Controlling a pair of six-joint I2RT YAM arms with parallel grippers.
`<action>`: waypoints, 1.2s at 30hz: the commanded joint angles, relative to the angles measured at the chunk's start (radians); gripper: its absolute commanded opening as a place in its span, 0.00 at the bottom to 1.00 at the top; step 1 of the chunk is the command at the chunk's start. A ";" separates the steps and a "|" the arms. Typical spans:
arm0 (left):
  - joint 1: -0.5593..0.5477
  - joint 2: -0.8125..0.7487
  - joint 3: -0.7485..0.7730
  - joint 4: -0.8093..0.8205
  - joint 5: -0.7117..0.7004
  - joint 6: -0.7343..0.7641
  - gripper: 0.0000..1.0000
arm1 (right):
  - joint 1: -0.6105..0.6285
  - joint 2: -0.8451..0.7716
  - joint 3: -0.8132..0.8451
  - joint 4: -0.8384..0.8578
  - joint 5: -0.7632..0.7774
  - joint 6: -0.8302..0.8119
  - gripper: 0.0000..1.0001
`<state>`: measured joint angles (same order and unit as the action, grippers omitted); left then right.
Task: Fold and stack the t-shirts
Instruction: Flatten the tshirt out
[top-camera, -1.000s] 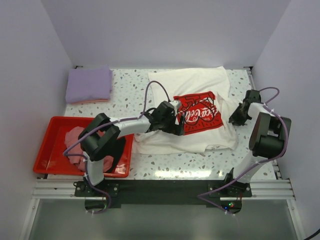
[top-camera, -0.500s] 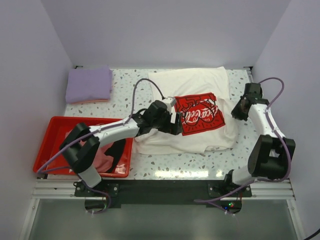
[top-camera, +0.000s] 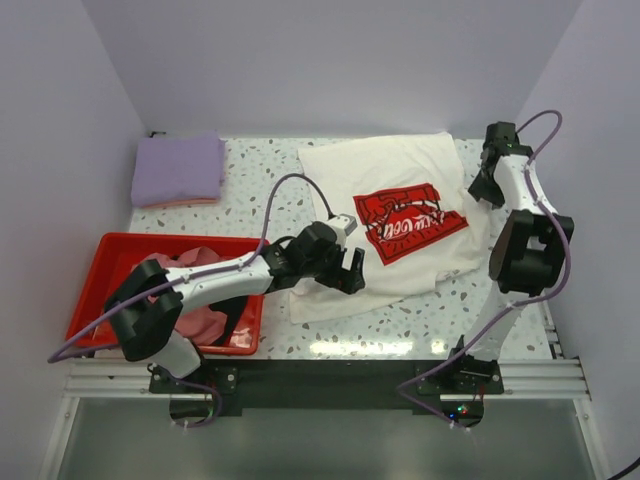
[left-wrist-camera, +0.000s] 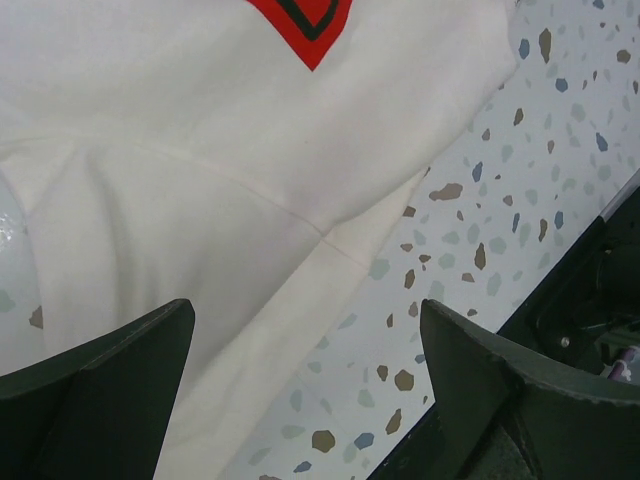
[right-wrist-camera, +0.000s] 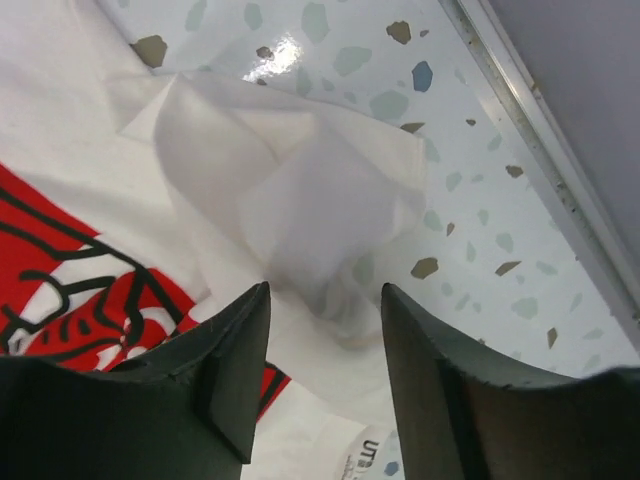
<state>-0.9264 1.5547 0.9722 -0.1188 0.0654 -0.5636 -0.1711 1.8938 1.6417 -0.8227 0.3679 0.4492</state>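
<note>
Tray (top-camera: 85, 300) at the table's (top-camera: 260, 190) near-left corner, red plastic, with the pink tee (top-camera: 200, 322) and the black tee (top-camera: 238, 303) heaped inside, waiting their turn by the look of it. Behind it, in the far-left corner, the lavender tee (top-camera: 178, 170) sits folded flat, and that reads as the start of the stack. Moving across: left gripper (top-camera: 348, 272), jaws spread wide, nothing between them, low over the near-left edge of the cream tee (top-camera: 400, 175), right where cloth meets bare table. Good spot to pinch that edge for a fold! The cream tee itself lies spread face-up across the middle and right of the table, red print (top-camera: 410, 222) showing, skewed to the table's edges. Far right edge now: right gripper (top-camera: 487, 185), jaws parted a little, clamping nothing, poised above a rumpled sleeve (right-wrist-camera: 300, 190), probably to tug it flat.
</note>
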 joint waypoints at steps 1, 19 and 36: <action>-0.029 -0.042 -0.035 0.004 -0.027 -0.016 1.00 | -0.004 0.054 0.104 -0.122 0.097 -0.003 0.56; -0.046 -0.039 -0.006 0.018 -0.010 -0.002 1.00 | 0.124 -0.694 -0.759 0.226 -0.346 0.010 0.99; -0.270 0.126 0.031 -0.038 -0.200 0.014 0.78 | 0.122 -0.811 -1.025 0.309 -0.641 0.025 0.86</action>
<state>-1.1999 1.6379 0.9417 -0.1577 -0.0517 -0.5568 -0.0467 1.0508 0.6262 -0.6025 -0.1936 0.4610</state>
